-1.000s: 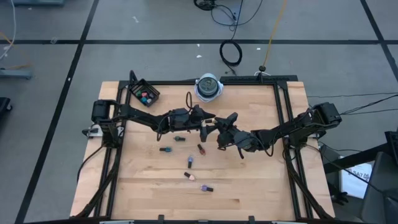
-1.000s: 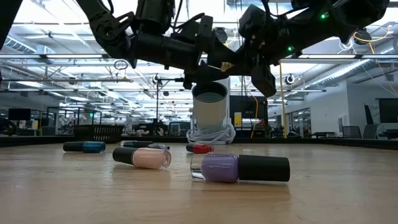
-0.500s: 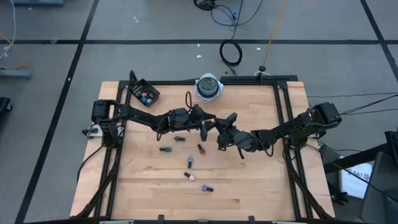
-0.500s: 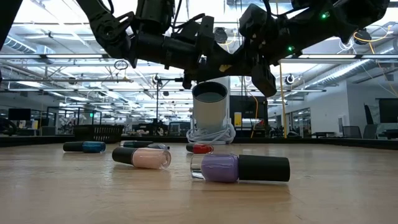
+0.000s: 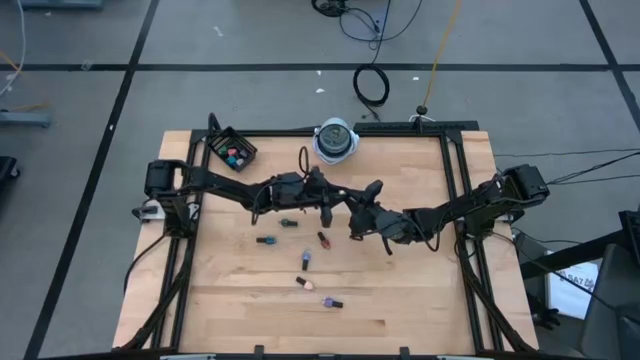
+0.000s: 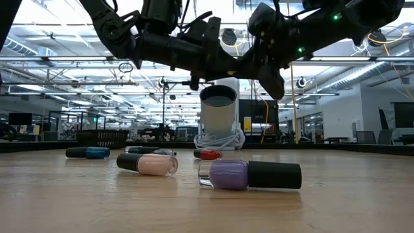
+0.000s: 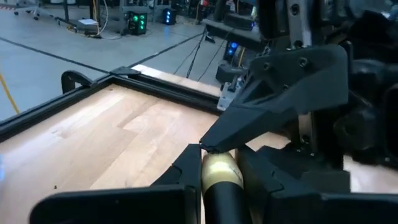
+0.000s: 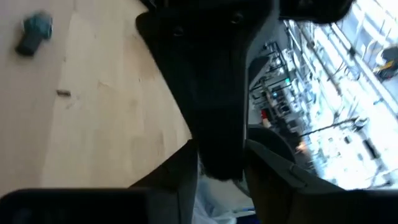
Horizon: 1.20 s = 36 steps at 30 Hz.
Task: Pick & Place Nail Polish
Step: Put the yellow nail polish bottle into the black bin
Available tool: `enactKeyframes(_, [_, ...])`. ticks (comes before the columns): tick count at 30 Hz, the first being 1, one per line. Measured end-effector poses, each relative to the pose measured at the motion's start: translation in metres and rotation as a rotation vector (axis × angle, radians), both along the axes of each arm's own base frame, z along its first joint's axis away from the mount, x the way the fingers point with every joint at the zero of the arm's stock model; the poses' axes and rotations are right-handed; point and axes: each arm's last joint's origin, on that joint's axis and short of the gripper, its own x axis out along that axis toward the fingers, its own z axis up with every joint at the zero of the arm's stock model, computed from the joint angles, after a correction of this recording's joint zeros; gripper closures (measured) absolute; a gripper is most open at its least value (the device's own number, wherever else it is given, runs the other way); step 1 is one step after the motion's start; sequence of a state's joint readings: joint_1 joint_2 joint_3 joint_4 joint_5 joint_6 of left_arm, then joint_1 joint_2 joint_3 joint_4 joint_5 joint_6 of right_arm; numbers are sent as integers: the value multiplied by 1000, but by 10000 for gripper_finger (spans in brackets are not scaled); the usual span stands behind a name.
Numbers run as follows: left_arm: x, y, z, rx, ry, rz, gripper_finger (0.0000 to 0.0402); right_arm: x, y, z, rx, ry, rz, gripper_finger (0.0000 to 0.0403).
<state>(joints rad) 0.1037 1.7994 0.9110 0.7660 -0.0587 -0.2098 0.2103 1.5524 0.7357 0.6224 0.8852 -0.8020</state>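
Two arms reach in to meet over the middle of the counter (image 5: 400, 290). Nearest in the low view lies a purple bottle (image 6: 249, 175), then a pink bottle (image 6: 147, 164) — both flat on the wood. Higher up, the left tool (image 7: 219, 167) pinches a gold bottle (image 7: 219, 174); the right tool (image 5: 357, 212) is opening to let go of it.

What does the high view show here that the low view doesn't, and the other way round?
Only the high view shows the whole wooden table and both arms' full reach. Only the low view shows the bottles side-on: the purple bottle and the pink bottle lie flat. Both show the left gripper and the right gripper meeting mid-table above the bottles, and the white-and-blue disc.
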Motion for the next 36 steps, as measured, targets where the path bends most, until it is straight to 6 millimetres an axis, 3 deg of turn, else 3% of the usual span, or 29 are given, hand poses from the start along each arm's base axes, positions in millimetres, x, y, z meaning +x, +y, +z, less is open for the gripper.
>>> enactKeyframes(11, [-26, 9, 25, 163, 175, 131, 348, -7, 1, 9, 243, -174, -34, 258])
enactKeyframes(19, [-65, 26, 17, 163, 90, 68, 348, -30, -1, 38, 565, -215, 225, 259])
enactKeyframes(30, [-149, 37, -3, 136, -110, -206, 348, -76, -11, 34, 617, -408, 342, 268])
enactKeyframes(36, [-186, 23, -11, 9, -169, -706, 345, -91, -18, 32, 629, -507, 348, 268])
